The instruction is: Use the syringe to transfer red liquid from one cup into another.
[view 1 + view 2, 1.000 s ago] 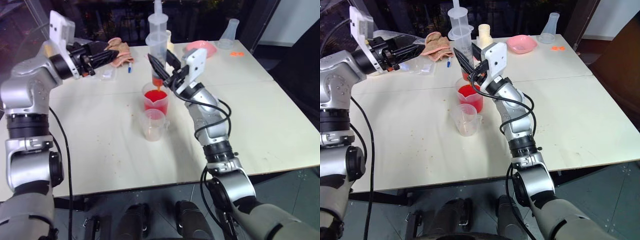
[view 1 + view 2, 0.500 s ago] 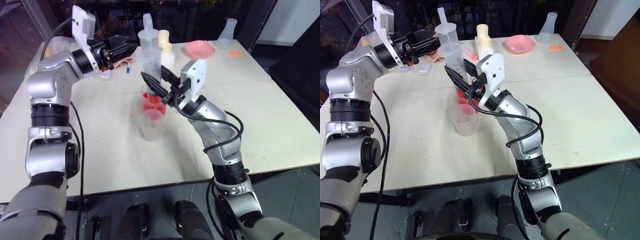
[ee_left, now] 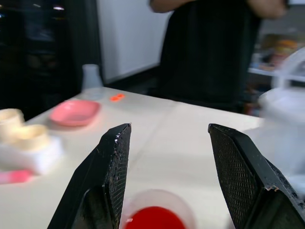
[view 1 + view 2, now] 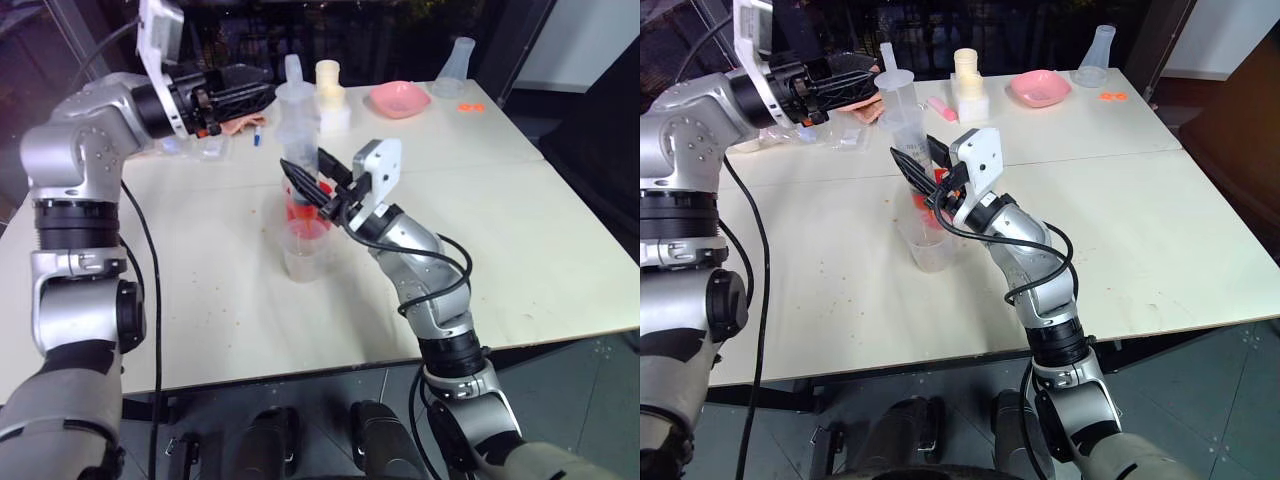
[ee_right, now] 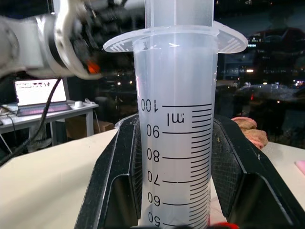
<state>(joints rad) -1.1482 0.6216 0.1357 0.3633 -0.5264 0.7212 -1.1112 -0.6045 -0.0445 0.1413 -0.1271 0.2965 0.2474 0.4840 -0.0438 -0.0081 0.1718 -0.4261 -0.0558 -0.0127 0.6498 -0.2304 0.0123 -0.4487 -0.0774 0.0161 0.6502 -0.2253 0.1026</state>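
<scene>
One syringe (image 4: 293,120) clamped in right end effector (image 4: 312,180); left end effector (image 4: 255,97) gapes; two cups (touching).

1. The left gripper (image 3: 167,179) rises from the bottom of the frame, its two black ribbed fingers (image 3: 110,176) standing wide apart with nothing between them.
2. Low in the gap, at the bottom centre, sits the round clear rim of the beaker (image 3: 159,212); the red liquid (image 3: 153,220) lies inside it.
3. The pale table (image 3: 186,143) runs back across the middle; a pink dish (image 3: 74,111) lies at centre left; behind it a clear flask (image 3: 90,78) stands; small orange bits (image 3: 116,97) lie just beside.
4. At the left edge cream-coloured pieces (image 3: 21,131) rest on a white block (image 3: 33,152); something pink (image 3: 14,176) lies blurred below.
5. A person in a dark top (image 3: 209,52) stands at the table's far side, upper centre.
6. At the right edge a blurred whitish shape of clear plastic (image 3: 283,129) looms; I cannot tell what it is.
</scene>
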